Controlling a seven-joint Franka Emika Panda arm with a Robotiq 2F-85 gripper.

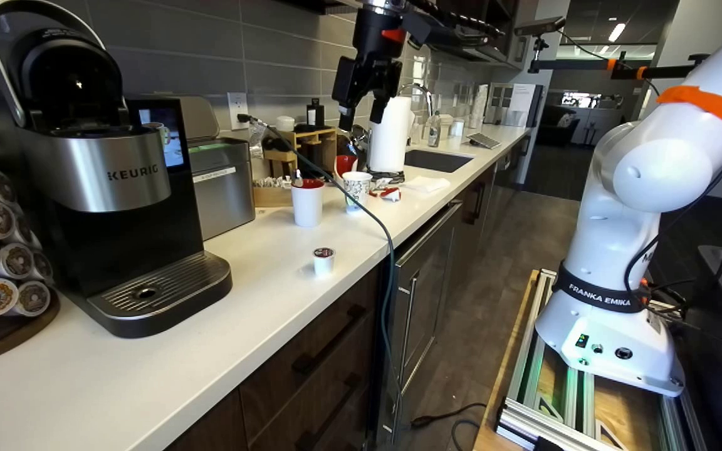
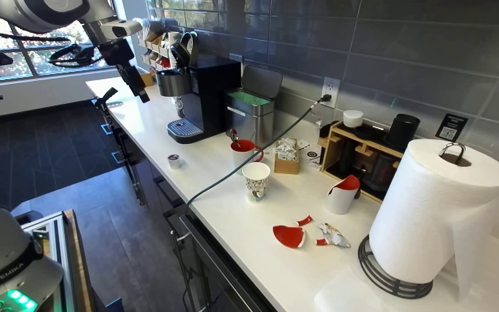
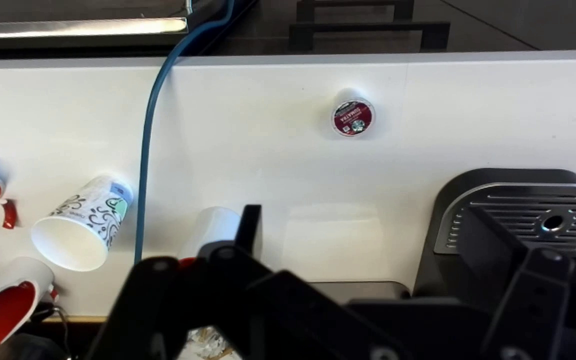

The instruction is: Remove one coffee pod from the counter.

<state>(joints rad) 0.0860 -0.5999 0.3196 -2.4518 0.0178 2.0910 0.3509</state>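
Observation:
The coffee pod stands upright near the counter's front edge, with a white body and a dark red printed top. It shows in both exterior views [image 1: 323, 261] [image 2: 174, 161] and in the wrist view [image 3: 353, 117]. The counter [image 1: 261, 313] is long and off-white with dark wood drawers beneath; it also shows in both other views [image 2: 228, 221] [image 3: 268, 125]. My gripper [image 1: 362, 117] is open and empty, high above the counter. In the wrist view my gripper [image 3: 375, 232] has its fingers wide apart, with the pod beyond the fingertips. It also shows in an exterior view [image 2: 128, 95].
A Keurig machine [image 1: 129, 169] and a steel bin [image 2: 249, 112] stand at the wall. A white mug [image 1: 308, 203], a patterned paper cup [image 2: 256, 177] and broken red pieces [image 2: 290, 236] lie beyond the pod. A cable [image 3: 148, 130] crosses the counter. A paper towel roll [image 2: 440, 208] stands farther along.

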